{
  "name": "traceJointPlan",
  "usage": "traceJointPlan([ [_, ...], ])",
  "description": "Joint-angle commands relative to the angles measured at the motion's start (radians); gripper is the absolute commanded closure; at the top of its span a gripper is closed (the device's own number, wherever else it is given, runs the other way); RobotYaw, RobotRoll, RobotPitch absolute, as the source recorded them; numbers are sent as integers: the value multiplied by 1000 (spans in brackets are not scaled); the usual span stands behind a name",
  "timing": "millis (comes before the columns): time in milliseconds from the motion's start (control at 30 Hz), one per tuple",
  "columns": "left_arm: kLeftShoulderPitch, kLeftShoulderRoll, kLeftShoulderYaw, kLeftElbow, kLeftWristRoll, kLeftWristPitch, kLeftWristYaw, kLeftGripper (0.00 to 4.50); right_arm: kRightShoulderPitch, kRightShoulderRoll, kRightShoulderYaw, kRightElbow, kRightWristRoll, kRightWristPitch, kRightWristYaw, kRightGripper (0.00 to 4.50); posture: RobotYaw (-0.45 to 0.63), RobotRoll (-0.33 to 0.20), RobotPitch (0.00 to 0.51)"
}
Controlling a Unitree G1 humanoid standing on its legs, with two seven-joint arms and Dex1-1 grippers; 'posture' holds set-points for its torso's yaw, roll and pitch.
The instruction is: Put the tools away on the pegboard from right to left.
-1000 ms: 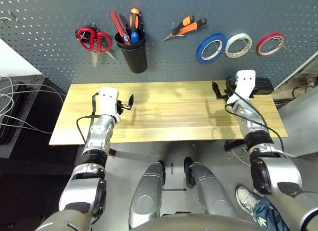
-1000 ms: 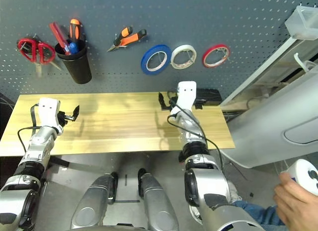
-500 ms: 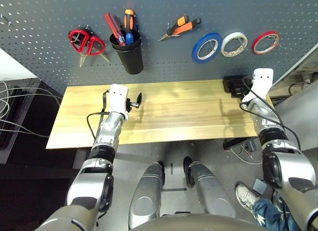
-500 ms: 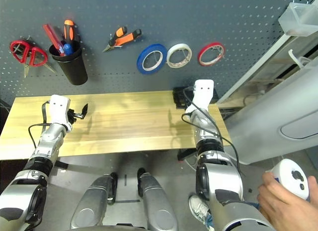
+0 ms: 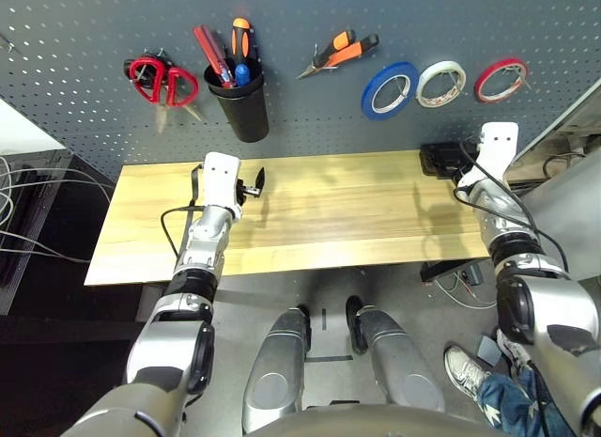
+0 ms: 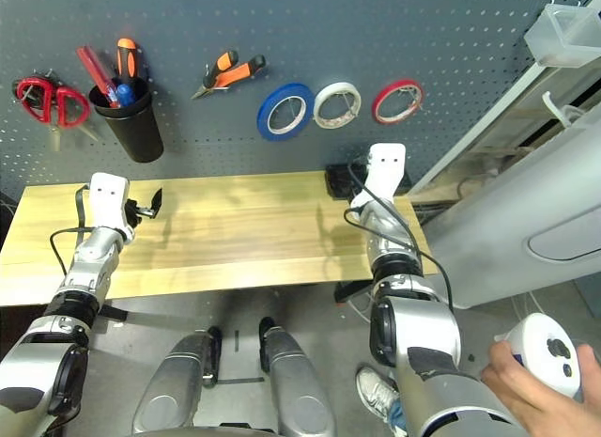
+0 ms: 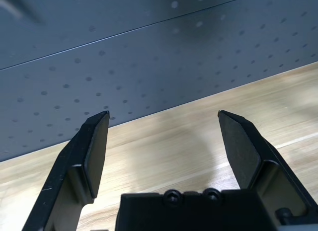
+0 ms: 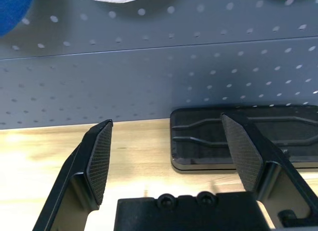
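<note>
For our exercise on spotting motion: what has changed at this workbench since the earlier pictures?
The right gripper swung out to the robot's right, past the flat black case, still open and empty. The left gripper moved a little to the right, still open. The blue tape roll, long-nose pliers, blue-handled screwdriver and red-handled scissors stay on the pegboard.

Three tape rolls hang on the pegboard (image 5: 84, 42): one blue (image 5: 390, 89), one white (image 5: 441, 84), one red (image 5: 500, 80). There is one pair of scissors (image 5: 160, 80), one pliers (image 5: 340, 54) and one cup (image 5: 238, 102). One black box (image 5: 445, 160) sits on the counter (image 5: 319, 211).

workshop | pegboard (image 5: 75, 70) hung with tools | wooden bench (image 5: 319, 211) | loose cables (image 5: 23, 202)
</note>
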Motion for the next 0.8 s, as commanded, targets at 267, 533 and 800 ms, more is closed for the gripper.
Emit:
traceJointPlan([
  [267, 31, 11, 18, 21, -3, -8, 25, 46, -5, 1, 9, 23, -18, -12, 12, 0, 26, 0, 218],
  [533, 22, 24, 28, 40, -7, -15, 26, 46, -14, 3, 6, 28, -26, -12, 16, 0, 36, 0, 212],
  [800, 25, 38, 36, 44, -11, -26, 28, 46, -12, 15, 6, 25, -27, -15, 16, 0, 45, 0, 206],
])
